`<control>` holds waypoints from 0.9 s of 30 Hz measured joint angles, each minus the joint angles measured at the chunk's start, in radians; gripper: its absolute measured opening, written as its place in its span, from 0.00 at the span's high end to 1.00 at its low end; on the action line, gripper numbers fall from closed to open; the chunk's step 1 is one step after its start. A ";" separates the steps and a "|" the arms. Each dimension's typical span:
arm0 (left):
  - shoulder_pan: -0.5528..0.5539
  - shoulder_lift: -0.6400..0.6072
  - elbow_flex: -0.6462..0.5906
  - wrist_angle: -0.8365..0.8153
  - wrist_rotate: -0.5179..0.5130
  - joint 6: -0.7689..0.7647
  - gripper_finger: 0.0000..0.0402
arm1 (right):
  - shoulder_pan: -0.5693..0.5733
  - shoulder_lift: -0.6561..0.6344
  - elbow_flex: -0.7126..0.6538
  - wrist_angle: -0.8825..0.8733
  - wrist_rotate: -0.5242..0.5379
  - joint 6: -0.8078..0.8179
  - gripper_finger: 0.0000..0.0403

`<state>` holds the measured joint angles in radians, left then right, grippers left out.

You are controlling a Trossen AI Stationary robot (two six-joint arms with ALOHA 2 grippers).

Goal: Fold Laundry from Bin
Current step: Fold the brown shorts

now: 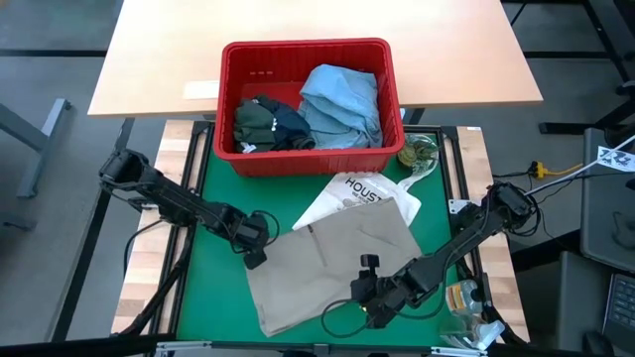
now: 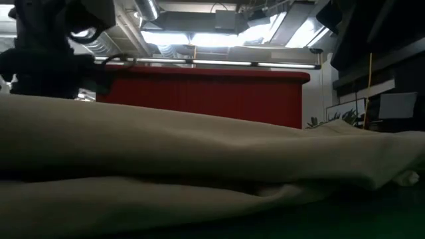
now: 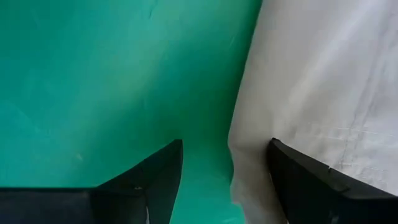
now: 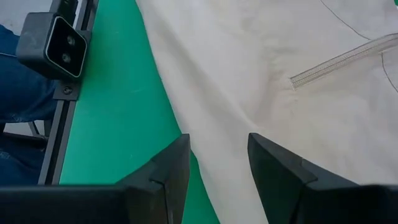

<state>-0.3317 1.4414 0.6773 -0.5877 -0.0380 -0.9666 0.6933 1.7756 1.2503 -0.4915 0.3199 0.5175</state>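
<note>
A beige garment [image 1: 337,263] lies spread on the green mat [image 1: 213,183], its far edge over a white printed tote bag [image 1: 362,193]. The red bin [image 1: 308,46] at the far side holds a light blue shirt [image 1: 342,104], a dark olive garment [image 1: 256,119] and a navy one [image 1: 291,127]. My left gripper [image 1: 256,253] is open at the beige garment's left edge [image 3: 239,143], one finger over the mat and one over the cloth. My right gripper [image 1: 369,307] is open above the garment's near right part [image 4: 261,62]. My left gripper points down over the beige garment's left edge, with the edge lying in the gap between its fingers. I cannot tell whether the finger [image 3: 298,180] over the cloth touches it. The garment lies flat on the mat.
A small camera [image 4: 53,37] sits on the black frame rail beside the mat. A greenish object [image 1: 419,154] lies at the mat's far right corner and small items [image 1: 461,297] at the near right. In the low view the beige garment [image 2: 199,146] fills the foreground before the bin [image 2: 206,93].
</note>
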 joint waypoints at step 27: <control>-0.038 0.002 -0.063 0.202 0.062 -0.101 0.80 | 0.000 0.000 -0.001 -0.005 0.000 0.000 0.59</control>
<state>-0.3698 1.4438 0.6144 -0.3854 0.0237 -1.0679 0.6933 1.7760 1.2495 -0.4970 0.3202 0.5178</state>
